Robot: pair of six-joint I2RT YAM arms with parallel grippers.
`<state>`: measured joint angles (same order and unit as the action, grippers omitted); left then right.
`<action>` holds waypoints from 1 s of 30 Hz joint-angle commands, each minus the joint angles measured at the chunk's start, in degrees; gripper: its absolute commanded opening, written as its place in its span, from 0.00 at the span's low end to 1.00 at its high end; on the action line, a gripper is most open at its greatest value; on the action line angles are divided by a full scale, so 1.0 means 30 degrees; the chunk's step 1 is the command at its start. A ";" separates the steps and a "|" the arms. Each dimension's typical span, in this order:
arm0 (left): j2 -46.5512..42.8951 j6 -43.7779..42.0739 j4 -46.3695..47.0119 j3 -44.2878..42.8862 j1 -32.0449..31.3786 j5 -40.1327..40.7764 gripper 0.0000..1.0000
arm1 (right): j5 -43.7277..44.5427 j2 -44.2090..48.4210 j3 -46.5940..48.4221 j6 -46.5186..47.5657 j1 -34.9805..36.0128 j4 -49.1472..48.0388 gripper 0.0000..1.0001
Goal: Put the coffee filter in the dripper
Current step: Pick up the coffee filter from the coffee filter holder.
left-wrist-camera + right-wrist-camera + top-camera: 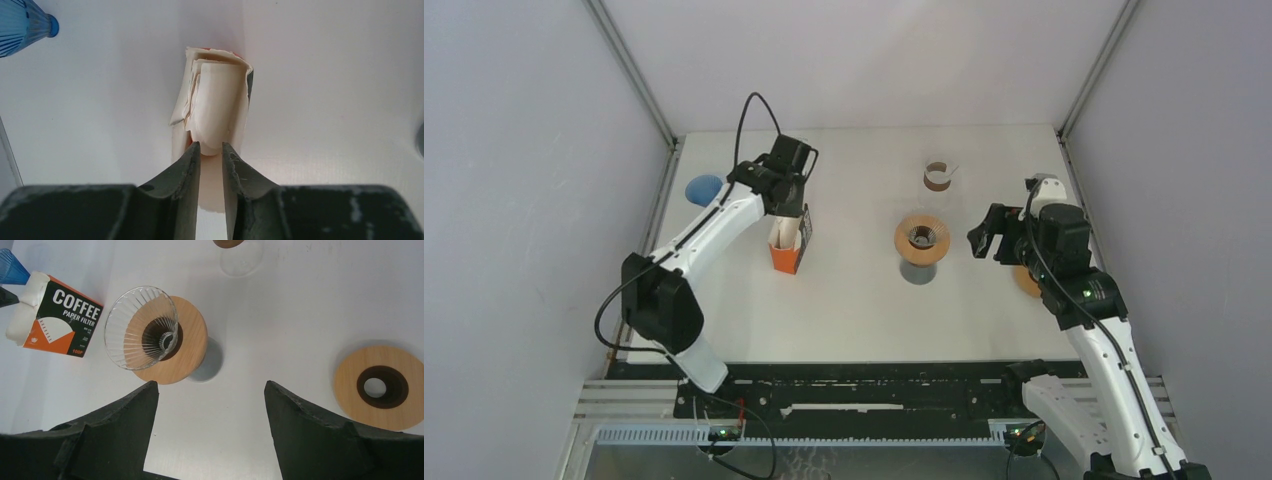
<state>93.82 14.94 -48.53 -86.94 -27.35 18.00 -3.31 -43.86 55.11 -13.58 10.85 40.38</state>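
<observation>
The orange and black coffee filter box (786, 258) (60, 322) stands on the table left of centre, with white filters sticking out of its open end. In the left wrist view a coffee filter (215, 105) bulges out of the box. My left gripper (211, 146) (790, 232) has its jaws narrowly apart and still closing just above the filter, with nothing gripped between them. The glass dripper (922, 237) (141, 327) sits on a wooden collar over a grey cup at table centre. My right gripper (211, 385) (984, 240) hovers open to the dripper's right, holding nothing.
A spare wooden ring (380, 387) (1026, 282) lies on the table under my right arm. A glass with a brown band (938, 177) stands behind the dripper. A blue ribbed cone (704, 188) (25, 20) rests near the left wall.
</observation>
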 commanded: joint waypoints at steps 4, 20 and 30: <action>0.1554 0.0382 0.0559 -0.0157 -0.0005 0.1070 0.25 | -0.0217 -0.0248 0.0072 -0.0152 -0.0127 -0.0995 0.86; 0.2967 0.0396 0.1002 0.0266 -0.0010 0.2247 0.27 | -0.0067 -0.0301 -0.0185 -0.0158 -0.0130 -0.0854 0.86; 0.3190 0.0446 0.1031 0.0537 -0.0560 0.3021 0.31 | -0.0180 -0.0333 -0.0353 -0.0335 -0.0131 -0.1145 0.86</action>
<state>103.37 15.14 -46.94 -86.94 -27.49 24.73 -3.51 -45.12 53.91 -13.67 10.85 39.77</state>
